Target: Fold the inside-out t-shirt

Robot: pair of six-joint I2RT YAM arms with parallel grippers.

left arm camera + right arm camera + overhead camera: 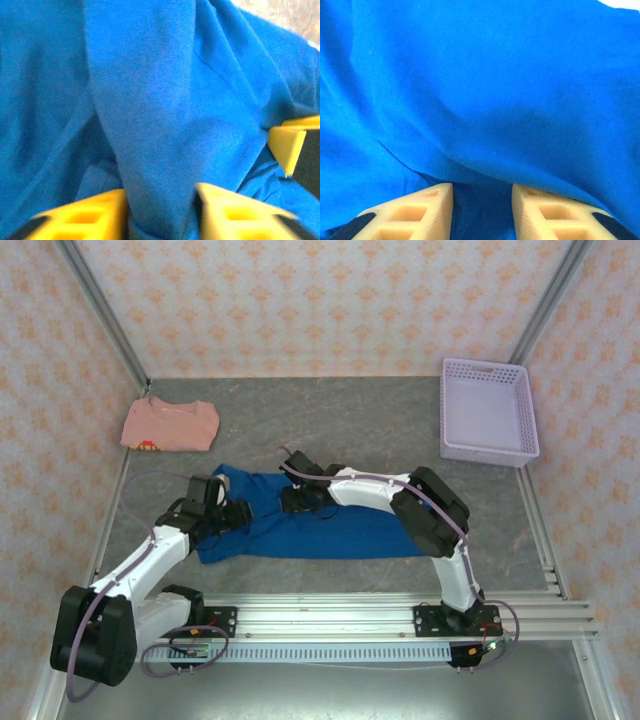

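Lying bunched, wrinkled royal-blue t-shirt [320, 530]; left tool [161, 195] closing on fold, right tool [482, 189] grip unclear.

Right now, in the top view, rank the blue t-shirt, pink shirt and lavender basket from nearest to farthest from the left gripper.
1. Blue t-shirt, between the left gripper's open fingers.
2. Pink shirt, far left.
3. Lavender basket, far right.
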